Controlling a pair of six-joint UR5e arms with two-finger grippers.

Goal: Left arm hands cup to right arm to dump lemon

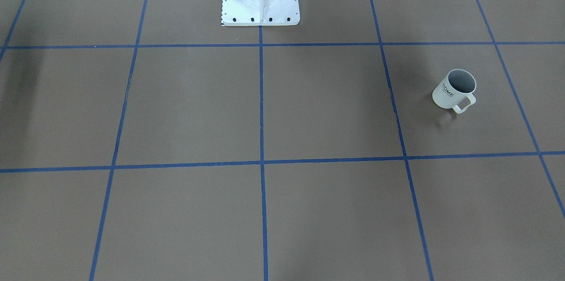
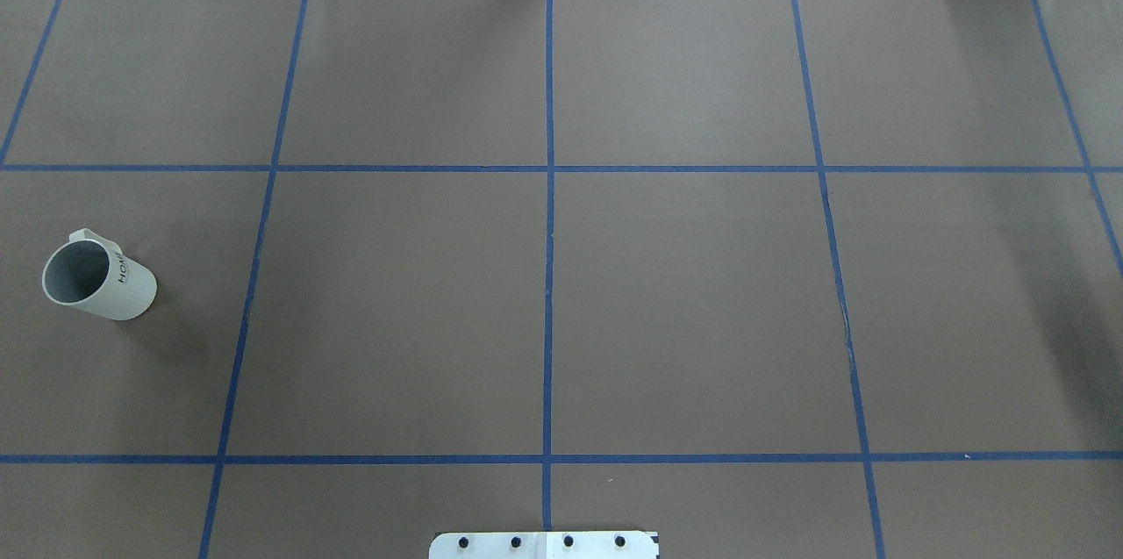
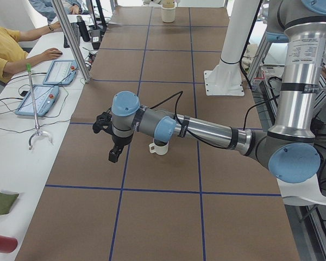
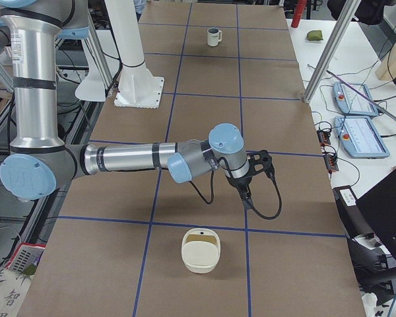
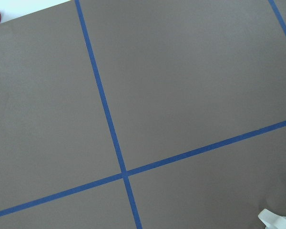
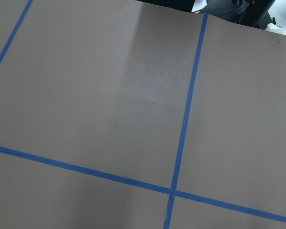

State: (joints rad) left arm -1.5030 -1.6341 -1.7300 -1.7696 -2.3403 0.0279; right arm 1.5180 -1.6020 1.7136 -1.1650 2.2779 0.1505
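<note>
Cup: A white mug [image 2: 98,280] with a squarish loop handle, grey inside and black "HOME" lettering stood upright on the brown paper-covered bench [image 2: 684,304]. It was lower than the left pincer [image 3: 114,153] and near it on the robot's side, not touching.
Left pincer: It hung fingers-down over the bench. It was wide open.
Right pincer [image 4: 245,191]: It was poised well apart from the mug, towards the bench's other end. It was wide open too.
Handling: The mug was judged stiff, smooth-walled and probably slippery. It looked light, and liable to chip if dropped.
Where to hold: The rim wall away from the handle looked the best grip. Held there and kept upright, the mug would leave its handle side free for the right pincer.
Count: There was one mug and two pincers. One cream rounded container [image 4: 201,251] sat on the bench near the right pincer.
Lemon: No lemon was seen; the mug's inside showed only grey from both fixed cameras.
</note>
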